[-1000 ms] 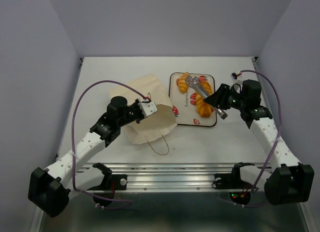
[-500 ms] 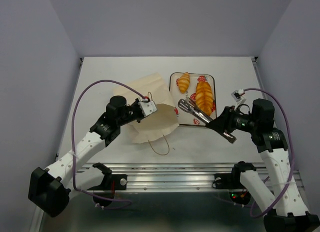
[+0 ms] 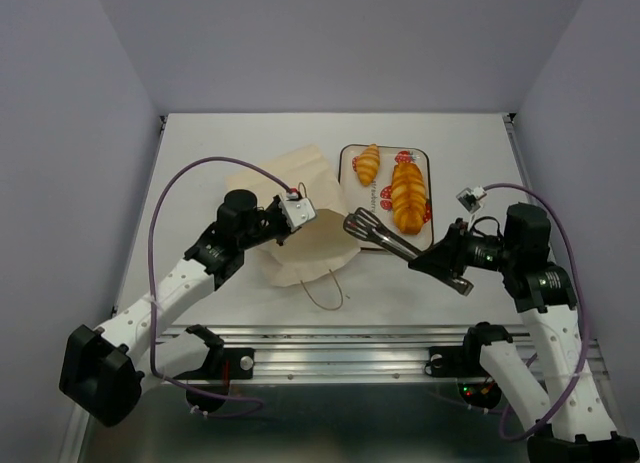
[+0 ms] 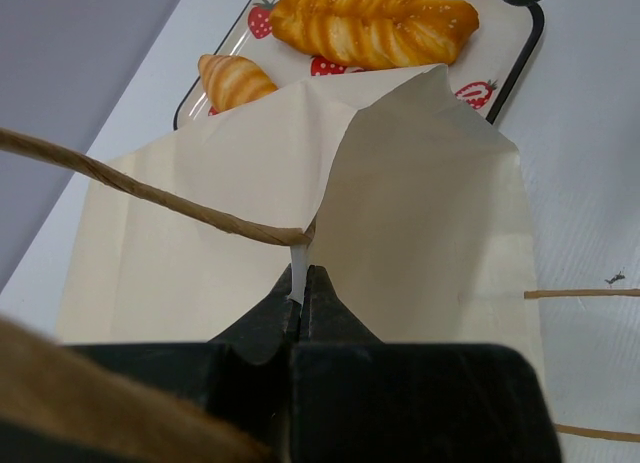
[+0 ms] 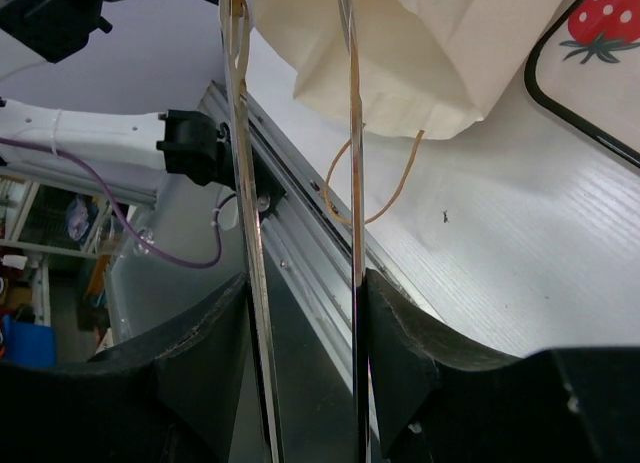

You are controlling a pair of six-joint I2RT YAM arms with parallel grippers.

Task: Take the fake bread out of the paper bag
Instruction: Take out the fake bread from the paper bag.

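**Ana:** Tongs [image 3: 385, 239] first, from overhead. What state are they in?

**Ben:** The right gripper [image 3: 436, 262] is clamped round their handles. Their tips hang just beside the paper bag [image 3: 318, 245], near the tray [image 3: 342, 173], and carry nothing. The long loaf [image 3: 406, 191] and a small croissant [image 3: 368, 163] lie on that tray. I see no third pastry, so I'd guess it's in the bag.

**Ana:** And the left wrist view?

**Ben:** The left gripper [image 4: 302, 288] is pinched tight on the paper bag's [image 4: 430, 213] edge, right where a cord handle [image 4: 150, 195] meets it. The loaf [image 4: 375, 23] and croissant [image 4: 235, 80] show beyond the bag. Its inside is hidden.

**Ana:** The right wrist view?

**Ben:** The tongs' [image 5: 352, 133] two arms stand apart, with nothing between them. They point at the bag [image 5: 400, 53] and its looped handle [image 5: 385, 198].

**Ana:** So how should this go?

**Ben:** Lift the pinched edge so the bag gapes. Slide the tongs in low along its length, clear of the cord and the paper. Close gently on the pastry's middle, because glossy plastic will probably slip. Draw it straight out while the left side holds the bag.
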